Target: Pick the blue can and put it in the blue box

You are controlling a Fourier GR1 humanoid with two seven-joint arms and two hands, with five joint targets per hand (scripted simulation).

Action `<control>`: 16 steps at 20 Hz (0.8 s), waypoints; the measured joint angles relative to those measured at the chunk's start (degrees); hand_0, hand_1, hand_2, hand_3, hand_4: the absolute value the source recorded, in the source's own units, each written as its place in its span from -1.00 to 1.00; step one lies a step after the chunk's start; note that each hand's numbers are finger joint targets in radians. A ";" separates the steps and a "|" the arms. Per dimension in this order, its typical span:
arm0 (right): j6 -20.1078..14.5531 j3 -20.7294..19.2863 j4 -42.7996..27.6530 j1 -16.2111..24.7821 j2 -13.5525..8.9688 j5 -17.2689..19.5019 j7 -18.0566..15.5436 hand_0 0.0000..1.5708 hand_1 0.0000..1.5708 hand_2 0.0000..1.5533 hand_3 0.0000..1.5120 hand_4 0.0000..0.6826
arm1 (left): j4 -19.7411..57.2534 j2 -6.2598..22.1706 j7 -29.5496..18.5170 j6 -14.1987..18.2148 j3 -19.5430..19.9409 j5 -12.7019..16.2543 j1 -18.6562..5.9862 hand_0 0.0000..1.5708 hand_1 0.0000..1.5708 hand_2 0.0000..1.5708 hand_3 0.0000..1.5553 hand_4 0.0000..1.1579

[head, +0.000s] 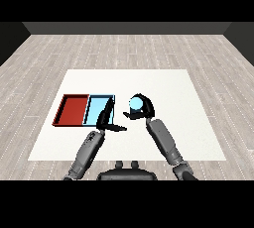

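Note:
The blue can [135,104] shows its light blue top just right of the light blue tray [94,110]. My right hand [144,108] curls round the can, fingers arching over its top and right side. The can looks lifted a little off the white table, though I cannot tell for sure. My left hand [105,119] rests at the light blue tray's near right corner with straight fingers pointing up over the tray's edge and the thumb sticking out to the right. It holds nothing.
A red tray [72,109] lies directly left of the light blue tray, sharing a wall. The white table [163,83] stretches behind and to the right of my hands. Wooden floor surrounds the table.

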 measured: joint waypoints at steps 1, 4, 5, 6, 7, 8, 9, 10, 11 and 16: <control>0.29 0.25 -0.38 0.50 0.04 -0.05 -0.38 0.80 0.80 0.87 0.87 0.94 | 0.22 0.00 0.46 0.06 -0.22 0.02 -0.21 -1.00 -1.00 -1.00 -1.00 -1.00; -0.17 0.98 0.24 -0.68 0.12 -0.39 -0.50 0.79 0.79 0.86 0.86 0.95 | 2.32 -0.01 -0.16 1.35 -1.83 0.87 -0.89 -1.00 -1.00 -1.00 -1.00 -1.00; -0.84 1.81 0.15 -0.57 0.14 -0.63 -0.85 0.79 0.79 0.85 0.86 0.96 | 2.92 -0.01 -0.03 1.55 -1.88 1.23 -1.44 -1.00 -1.00 -1.00 -1.00 -1.00; -0.39 1.68 0.07 -0.35 0.15 -0.46 -0.88 0.79 0.79 0.85 0.85 0.96 | 2.86 -0.01 0.52 2.71 -2.94 1.75 -2.02 -1.00 -1.00 -1.00 -1.00 -1.00; -0.39 2.05 0.36 -0.18 0.16 -0.70 -1.40 0.79 0.79 0.85 0.86 0.97 | 4.84 -0.01 -0.35 3.26 -3.43 2.17 -2.87 -1.00 -1.00 -1.00 -1.00 -1.00; 0.44 1.64 0.12 0.32 0.11 -0.51 -1.67 0.78 0.78 0.86 0.86 0.98 | 5.43 -0.01 0.02 2.98 -3.05 2.20 -3.38 -1.00 -1.00 -1.00 -1.00 -1.00; -0.13 2.63 -0.89 0.66 0.12 -0.40 -1.32 0.78 0.78 0.86 0.86 0.99 | 6.38 -0.01 -0.14 3.36 -3.50 2.82 -4.01 -1.00 -1.00 -1.00 -1.00 -1.00; 0.03 2.29 -1.15 0.24 0.14 -0.22 -0.94 0.79 0.79 0.85 0.86 0.99 | 6.46 -0.01 -0.25 3.74 -4.25 2.94 -3.76 -1.00 -1.00 -1.00 -1.00 -1.00; 0.75 1.96 -1.65 0.49 0.14 -0.14 -0.74 0.78 0.78 0.86 0.87 1.00 | 7.83 -0.02 -0.69 4.48 -5.12 3.82 -4.72 -1.00 -1.00 -1.00 -1.00 -1.00; 0.40 3.40 -2.17 0.65 0.18 -0.99 -1.02 0.78 0.78 0.86 0.86 0.95 | 9.13 -0.02 -1.50 5.78 -7.17 4.80 -5.24 -1.00 -1.00 -1.00 -1.00 -1.00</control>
